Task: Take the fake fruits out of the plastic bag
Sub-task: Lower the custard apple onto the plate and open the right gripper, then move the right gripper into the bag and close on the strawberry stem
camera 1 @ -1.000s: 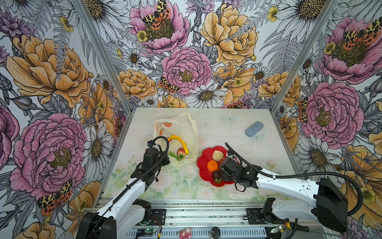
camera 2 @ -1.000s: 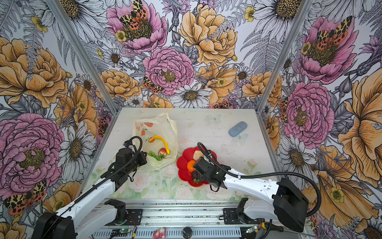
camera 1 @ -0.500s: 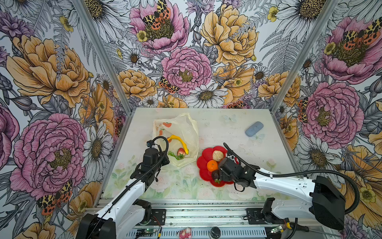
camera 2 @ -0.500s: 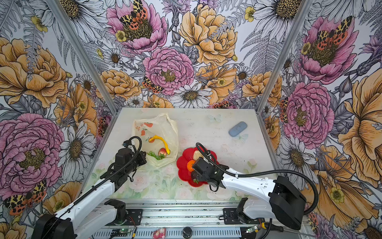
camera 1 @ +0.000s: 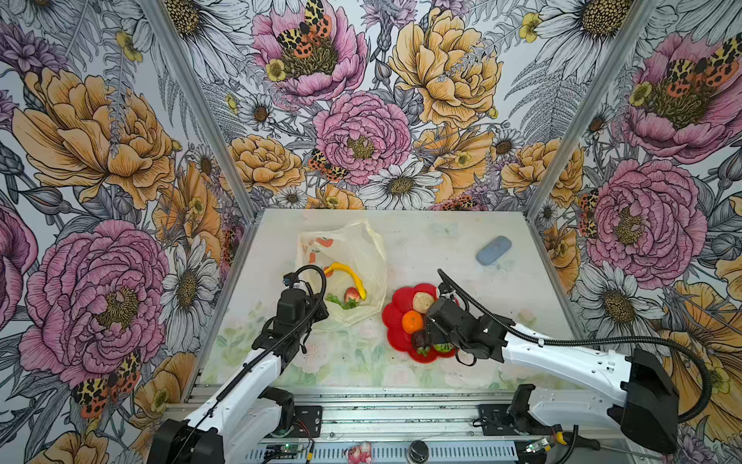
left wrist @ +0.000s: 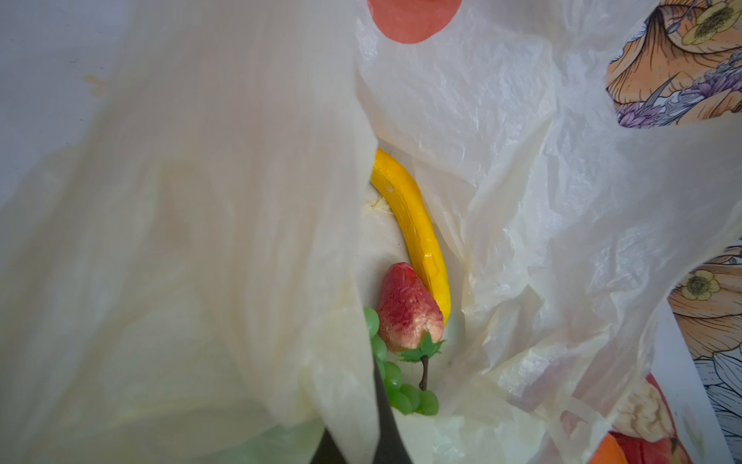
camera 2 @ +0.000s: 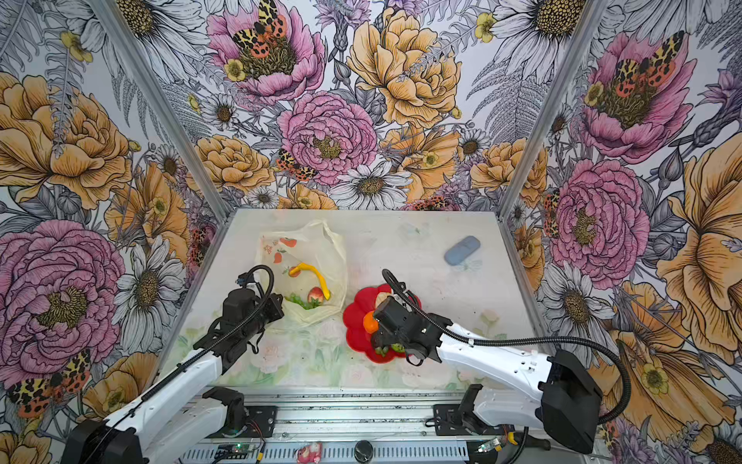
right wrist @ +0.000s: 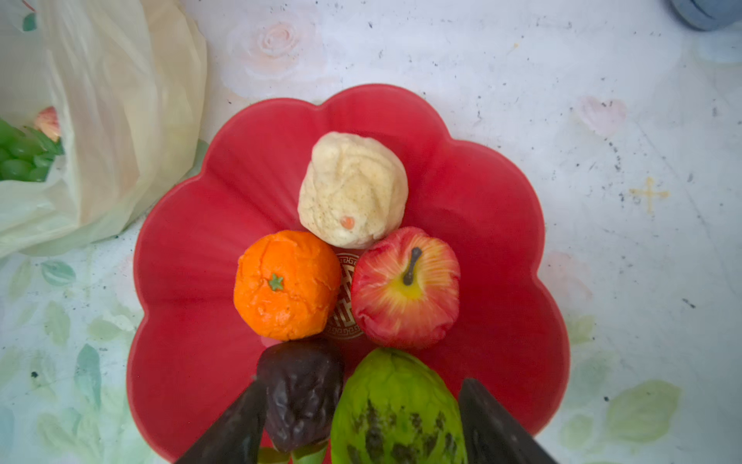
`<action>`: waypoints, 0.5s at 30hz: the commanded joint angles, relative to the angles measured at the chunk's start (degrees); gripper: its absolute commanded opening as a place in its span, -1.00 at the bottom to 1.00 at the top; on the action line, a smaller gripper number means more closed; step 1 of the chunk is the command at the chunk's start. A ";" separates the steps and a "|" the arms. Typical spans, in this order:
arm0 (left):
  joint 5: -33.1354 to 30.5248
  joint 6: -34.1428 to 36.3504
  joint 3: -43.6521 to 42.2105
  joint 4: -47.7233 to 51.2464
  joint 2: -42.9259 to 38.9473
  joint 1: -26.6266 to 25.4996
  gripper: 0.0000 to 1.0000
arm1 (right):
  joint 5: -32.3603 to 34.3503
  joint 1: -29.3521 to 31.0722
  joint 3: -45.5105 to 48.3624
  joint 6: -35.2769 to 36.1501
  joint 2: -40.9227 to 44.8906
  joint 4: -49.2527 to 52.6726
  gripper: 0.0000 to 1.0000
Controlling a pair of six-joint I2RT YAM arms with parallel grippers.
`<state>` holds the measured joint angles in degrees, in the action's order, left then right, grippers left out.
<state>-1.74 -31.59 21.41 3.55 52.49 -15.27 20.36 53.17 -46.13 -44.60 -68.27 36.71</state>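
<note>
Red flower-shaped plate [camera 1: 403, 296] sits near side, middle of the pale table [camera 1: 441, 241] — far right, well apart, a blue-grey oblong block [camera 1: 494, 250] lies flat.

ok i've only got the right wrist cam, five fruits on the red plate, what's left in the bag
Observer: A yellow banana lies inside the plastic bag, next to the strawberry and the green grapes.
Operator: is the left arm on the bag at all
Observer: Yes. The left arm's fingers are shut on the near edge of the bag, with film draped over them in the left wrist view.
Operator: can i see in from above
Observer: In both top views the bag's mouth opens upward and all three fruits show through it.
</note>
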 commanded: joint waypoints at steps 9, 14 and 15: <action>0.45 -14.20 -9.77 5.45 -8.53 -1.08 -1.00 | -4.71 2.22 -23.70 6.37 -17.33 -3.19 0.48; 0.30 -14.42 -10.24 7.08 -10.36 -1.49 -1.00 | -7.65 5.52 -34.98 8.81 -28.55 -3.39 0.35; 0.12 -14.53 -10.20 7.23 -10.39 -1.59 -1.00 | -8.13 6.30 -36.82 8.83 -30.52 -3.33 0.33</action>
<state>-1.89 -44.80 11.86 9.28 42.81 -16.38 14.90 57.65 -78.76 -37.98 -95.50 34.00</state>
